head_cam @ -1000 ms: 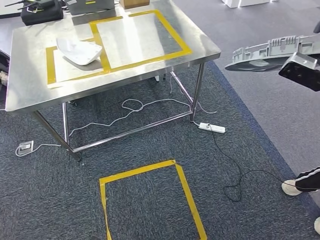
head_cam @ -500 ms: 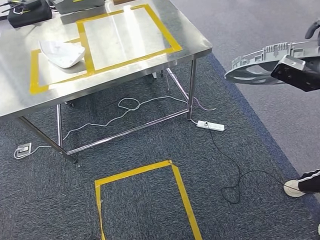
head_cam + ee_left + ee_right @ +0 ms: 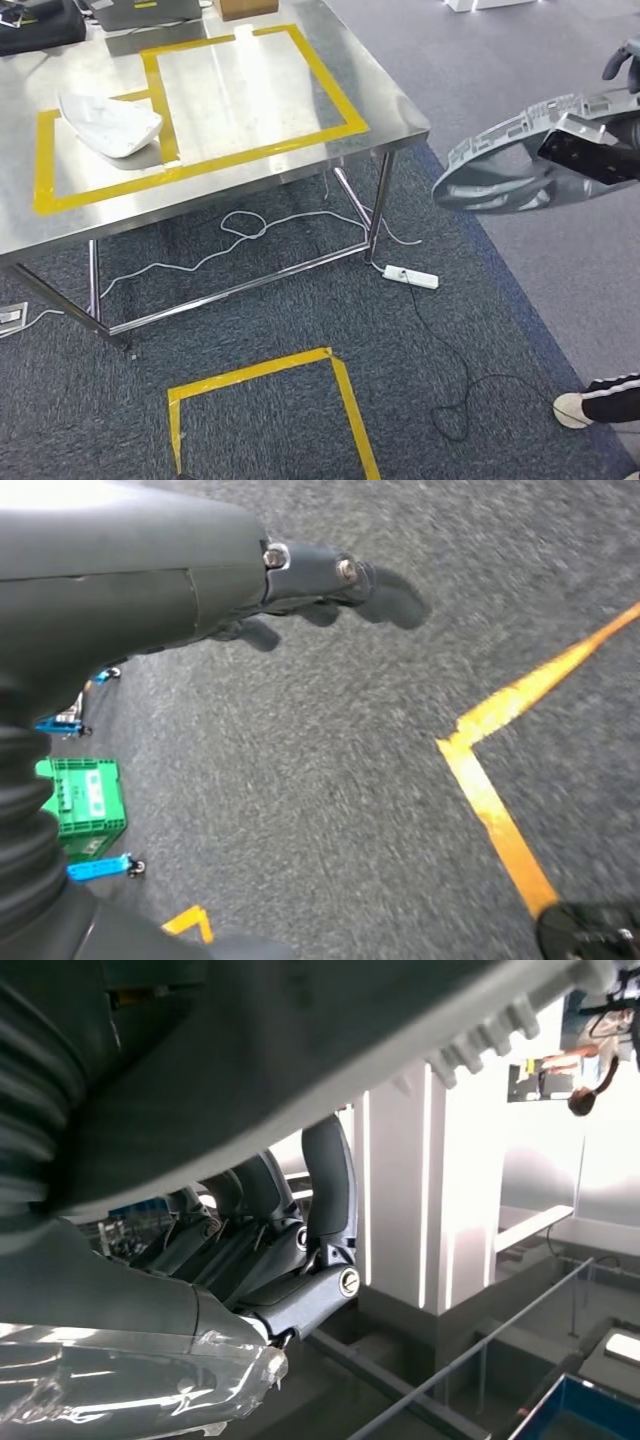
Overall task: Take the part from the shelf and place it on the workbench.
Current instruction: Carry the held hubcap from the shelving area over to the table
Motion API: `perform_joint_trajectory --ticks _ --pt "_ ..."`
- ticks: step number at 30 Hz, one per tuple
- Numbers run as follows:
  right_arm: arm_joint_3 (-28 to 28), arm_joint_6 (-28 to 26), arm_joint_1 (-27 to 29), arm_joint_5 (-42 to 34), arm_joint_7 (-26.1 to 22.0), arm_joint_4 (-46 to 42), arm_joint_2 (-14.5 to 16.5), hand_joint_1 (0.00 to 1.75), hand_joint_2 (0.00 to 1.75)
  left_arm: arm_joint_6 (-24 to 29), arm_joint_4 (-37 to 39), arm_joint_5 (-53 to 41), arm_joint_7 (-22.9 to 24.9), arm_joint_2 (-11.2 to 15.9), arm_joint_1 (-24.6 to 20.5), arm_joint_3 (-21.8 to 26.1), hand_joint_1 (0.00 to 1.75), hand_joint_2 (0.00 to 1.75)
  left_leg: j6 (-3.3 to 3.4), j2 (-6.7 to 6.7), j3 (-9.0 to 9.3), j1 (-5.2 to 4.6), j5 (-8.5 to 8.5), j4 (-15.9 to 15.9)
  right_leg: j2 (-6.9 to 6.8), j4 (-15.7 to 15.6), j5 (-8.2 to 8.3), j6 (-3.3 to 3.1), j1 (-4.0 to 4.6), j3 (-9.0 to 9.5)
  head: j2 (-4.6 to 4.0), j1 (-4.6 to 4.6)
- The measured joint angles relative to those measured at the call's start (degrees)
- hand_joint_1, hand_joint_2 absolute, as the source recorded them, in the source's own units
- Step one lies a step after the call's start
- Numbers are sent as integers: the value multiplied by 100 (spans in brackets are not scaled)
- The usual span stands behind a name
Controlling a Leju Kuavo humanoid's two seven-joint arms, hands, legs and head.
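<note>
A long grey plastic part [image 3: 494, 160] with a ribbed edge hangs in the air at the right of the head view, beyond the corner of the steel workbench [image 3: 377, 112]. My right hand [image 3: 592, 150] grips its near end. In the right wrist view the part [image 3: 302, 1050] lies across my curled fingers [image 3: 324, 1195], which wrap around it. The workbench carries two yellow-taped rectangles; a white curved part [image 3: 109, 123] lies in the left one and the larger right one [image 3: 241, 80] is bare. My left hand [image 3: 317, 580] hangs over the carpet, fingers stretched out, holding nothing.
A yellow tape square [image 3: 264, 372] marks the carpet in front of the workbench. A white power strip [image 3: 410, 277] and loose cables lie by the table leg. A person's shoe [image 3: 573, 408] is at the lower right. A black bag [image 3: 38, 25] and a cardboard box [image 3: 245, 8] sit at the table's back. A green crate [image 3: 83, 800] stands on the floor.
The whole picture has shifted, so the camera has moved: the workbench now sits further left and less fully in view. The held grey part has tilted, its free end lower.
</note>
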Motion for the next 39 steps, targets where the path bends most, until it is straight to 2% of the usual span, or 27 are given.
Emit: perform_joint_trajectory --ticks 1,2,3,4,5,6,7,8,9,10,12,13,15,17,18,19,21,22,23,24,26,28,31,34,39 --pt "24 1 23 -2 -1 11 3 175 175 2 0 8 0 -5 6 0 0 175 17 -3 80 6 -67 -1 -8 300 -214 18 -3 -242 0 3" --pt "53 2 44 -2 -1 25 8 175 175 2 0 18 0 -9 14 0 0 175 23 -10 166 11 -141 -1 -10 451 -473 26 -4 -440 0 3" --pt "76 3 59 0 -1 37 14 175 175 2 0 26 0 -11 23 0 0 175 25 -23 259 13 -214 -2 -9 437 -675 18 -4 -578 0 5" --pt "94 3 63 4 -1 47 19 175 175 2 0 36 0 -11 32 0 0 175 25 -38 353 13 -288 -2 -9 277 -712 -2 -2 -665 0 4" --pt "106 3 62 9 0 56 22 175 175 2 0 44 0 -9 38 0 0 175 25 -53 442 10 -359 -2 -10 3 -505 -27 2 -709 0 5" --pt "115 3 59 15 1 66 24 175 175 2 0 49 0 -8 48 0 0 175 21 -66 515 5 -427 -1 -12 -347 -39 -59 5 -730 0 5" --pt "130 3 49 19 2 77 26 175 175 3 0 56 0 -8 54 0 0 175 12 -77 570 -5 -495 18 -11 -724 503 -92 10 -729 1 5" --pt "145 4 43 22 3 89 30 175 175 7 0 64 0 -9 59 0 0 175 -4 -88 604 -14 -559 25 -10 -1005 956 -120 14 -711 1 -3" --pt "156 6 30 23 4 98 32 175 175 11 0 73 0 -10 60 0 0 175 -23 -97 626 -23 -608 48 -7 -1185 1247 -145 19 -692 1 -11" --pt "163 6 7 24 5 104 34 175 175 24 0 85 0 -10 56 0 0 175 -43 -102 650 -32 -651 59 -5 -1265 1325 -172 20 -661 1 -20" --pt "160 0 -43 25 7 107 36 175 175 64 3 119 0 6 35 1 0 175 -97 -88 664 -51 -733 115 -11 -1272 1303 -214 -26 -585 1 -35" --pt "160 -5 -64 26 8 108 36 175 175 94 4 148 0 11 19 5 0 175 -149 -61 605 -45 -824 254 -17 -1281 1284 -232 -59 -544 1 -48" --pt "173 -10 -62 26 8 119 39 175 175 138 6 222 -1 4 -8 26 0 175 -288 17 286 29 -1150 892 -22 -1293 1234 -240 -115 -470 0 -67" --pt "203 -10 -19 26 8 146 50 175 175 154 7 294 -3 5 -18 49 0 175 -410 65 -94 151 -1455 1565 -22 -1291 1167 -208 -161 -409 0 -71" --pt "216 -9 2 26 8 164 58 175 175 155 7 321 -3 4 -15 58 0 175 -463 75 -195 203 -1454 1687 -22 -1288 1130 -179 -187 -374 0 -72" --pt "224 -9 15 27 8 180 66 175 175 156 7 340 -6 4 -12 65 0 175 -514 79 -203 251 -1295 1587 -23 -1284 1093 -144 -218 -333 0 -72" --pt "227 -8 -7 33 8 201 83 175 175 160 7 358 -14 11 -6 75 0 175 -617 92 -18 336 -686 884 -30 -1279 1023 -65 -276 -247 0 -75" --pt "228 -8 -40 37 8 206 90 175 175 163 7 367 -17 15 -6 78 0 175 -651 99 94 352 -470 501 -33 -1275 998 -28 -296 -217 0 -81" --pt "230 -8 -77 40 9 211 96 175 175 170 7 376 -19 19 -8 79 0 175 -646 105 176 358 -343 231 -34 -1273 979 9 -301 -207 0 -87" --pt "233 -8 -108 42 9 217 101 175 175 178 7 385 -20 20 -10 80 0 175 -624 107 212 360 -311 88 -34 -1269 960 39 -298 -206 0 -91" --pt "240 -8 -141 43 9 233 108 175 175 192 7 400 -20 16 -11 81 0 175 -565 94 217 363 -321 47 -32 -1260 947 36 -287 -209 0 -85" --pt "247 -8 -149 43 9 245 115 175 175 201 7 405 -20 17 -7 84 0 175 -557 60 201 373 -304 42 -38 -1268 975 2 -285 -193 0 -71" --pt "260 -8 -161 43 10 261 136 175 175 209 7 410 -20 21 2 85 0 175 -516 -3 183 352 -310 52 -85 -1355 1019 23 -287 -159 0 -62" --pt "298 -7 -167 43 9 288 181 175 175 228 7 426 -23 22 23 85 0 175 -432 -24 176 318 -344 78 -123 -1481 990 132 -308 -89 0 -64" --pt "333 -15 -179 32 10 323 195 175 175 271 7 457 -99 37 35 85 0 175 -294 -18 187 272 -445 102 -112 -1498 1000 324 -351 -34 0 -67"
